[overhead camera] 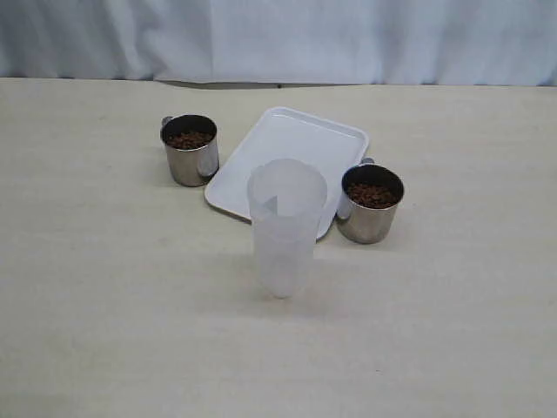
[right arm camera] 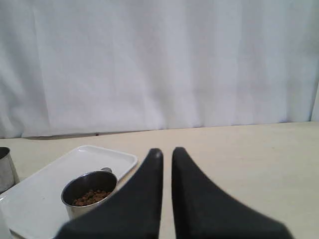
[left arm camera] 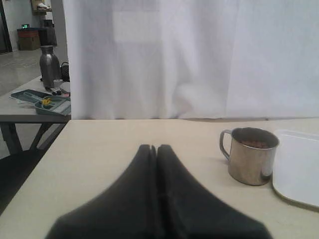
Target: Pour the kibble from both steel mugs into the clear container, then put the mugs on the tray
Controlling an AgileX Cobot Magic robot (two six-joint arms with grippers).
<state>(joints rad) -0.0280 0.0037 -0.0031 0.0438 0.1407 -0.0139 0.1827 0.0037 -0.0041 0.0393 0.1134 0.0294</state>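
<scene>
Two steel mugs hold kibble (overhead camera: pixel 190 138). The left mug (overhead camera: pixel 190 150) stands left of the white tray (overhead camera: pixel 291 144), and the right mug (overhead camera: pixel 370 205) stands at the tray's near right corner. The clear container (overhead camera: pixel 285 226) stands upright in front of the tray and looks empty. Neither gripper shows in the exterior view. My left gripper (left arm camera: pixel 156 147) is shut with its fingers touching, and the left mug (left arm camera: pixel 250 157) is ahead and off to one side. My right gripper (right arm camera: pixel 167 150) is all but closed, a thin slit between the fingers and nothing in it. The right mug (right arm camera: pixel 89 191) is beside it.
A white curtain (overhead camera: pixel 278 39) hangs behind the beige table (overhead camera: pixel 104 305). In the left wrist view a side table (left arm camera: pixel 30 112) beyond the table's edge carries a metal flask (left arm camera: pixel 48 64) and a teal tray (left arm camera: pixel 42 102).
</scene>
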